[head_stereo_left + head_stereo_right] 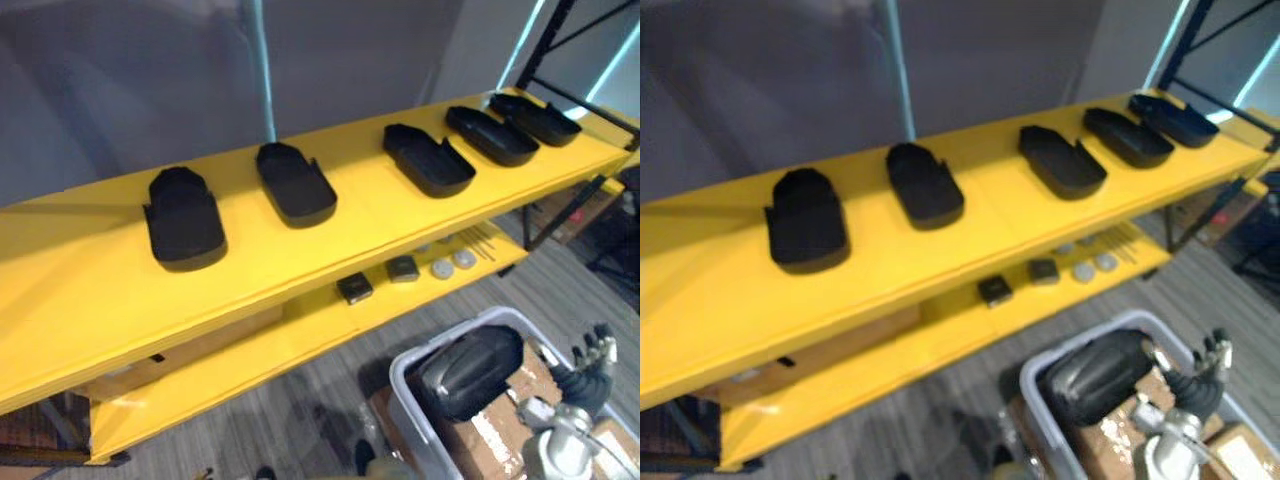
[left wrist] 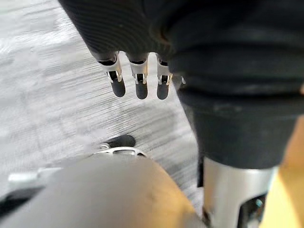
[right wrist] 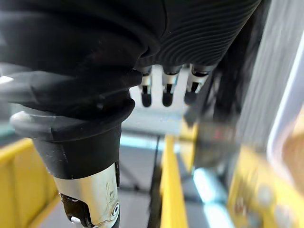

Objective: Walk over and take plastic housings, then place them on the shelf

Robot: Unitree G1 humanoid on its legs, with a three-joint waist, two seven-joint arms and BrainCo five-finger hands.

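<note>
Several black plastic housings lie in a row, open side up, along the top of the yellow shelf, from the leftmost one to the far right one. Another black housing rests in a grey bin on the floor below the shelf, at the lower right. My right hand hangs just right of that housing, above the bin, fingers relaxed and holding nothing. My left hand hangs over the grey floor with straight fingers, empty.
The lower yellow shelf board carries two small dark boxes and round discs. Cardboard lies in the bin beside the housing. A dark rack frame stands at the far right, and a grey wall rises behind the shelf.
</note>
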